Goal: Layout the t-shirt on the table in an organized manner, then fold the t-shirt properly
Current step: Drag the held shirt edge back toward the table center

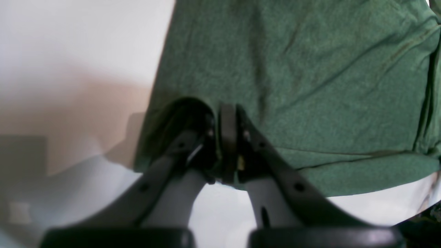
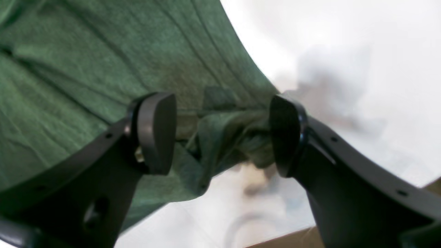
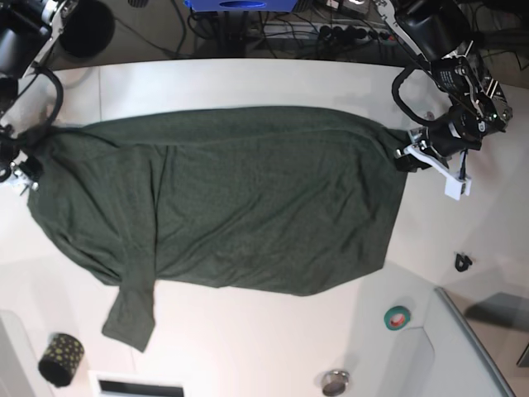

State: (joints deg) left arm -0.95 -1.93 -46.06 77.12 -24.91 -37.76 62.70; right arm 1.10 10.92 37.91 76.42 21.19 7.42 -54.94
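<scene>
The dark green t-shirt point(image 3: 248, 207) lies spread wide across the white table point(image 3: 248, 83), with one sleeve hanging toward the front left. My left gripper point(image 3: 407, 157) is at the shirt's right edge. In the left wrist view it point(image 1: 227, 137) is shut on a fold of the green fabric point(image 1: 310, 86). My right gripper point(image 3: 26, 165) is at the shirt's left edge. In the right wrist view its jaws point(image 2: 222, 134) stand open, with a bunched bit of shirt point(image 2: 234, 137) loose between the pads point(image 2: 155, 131).
A green tape roll point(image 3: 397, 316) and a small black piece point(image 3: 462, 262) lie at the front right beside a grey raised tray point(image 3: 475, 356). A dark dotted cylinder point(image 3: 61, 357) stands at the front left, and a round metal item point(image 3: 335, 381) at the front edge.
</scene>
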